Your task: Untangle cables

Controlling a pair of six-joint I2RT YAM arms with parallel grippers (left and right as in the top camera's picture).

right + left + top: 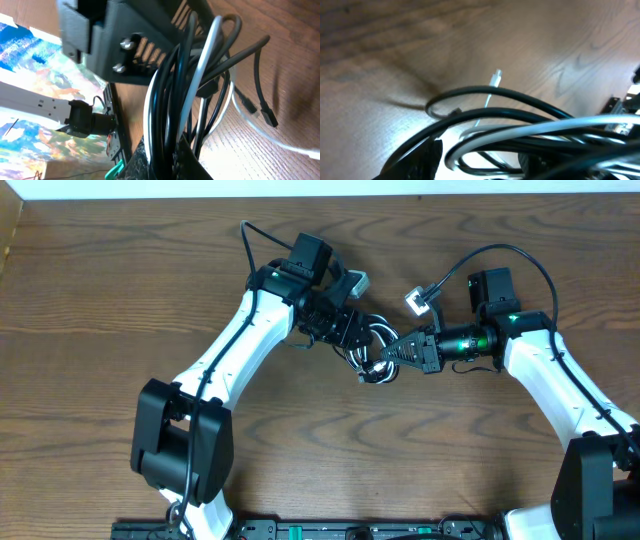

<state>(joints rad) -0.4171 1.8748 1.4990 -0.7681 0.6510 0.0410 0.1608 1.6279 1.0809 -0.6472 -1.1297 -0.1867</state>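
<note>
Wooden table (100, 300), two grippers met at a tangle.
Black and white cables (380, 336) are held mid-table; the right gripper (386, 358) seems clamped on them, likely for pulling apart; the grip of the left gripper (355, 340) cannot be judged.

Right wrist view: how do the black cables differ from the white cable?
The black cables are dark and many-stranded; the white cable is pale, with fewer strands. Two plug ends of the black cables show; the white cable's end does too. Both loop in one bundle.

White arm links (245, 350), black joints (180, 442), black right claw (385, 357), green light (513, 318).
</note>
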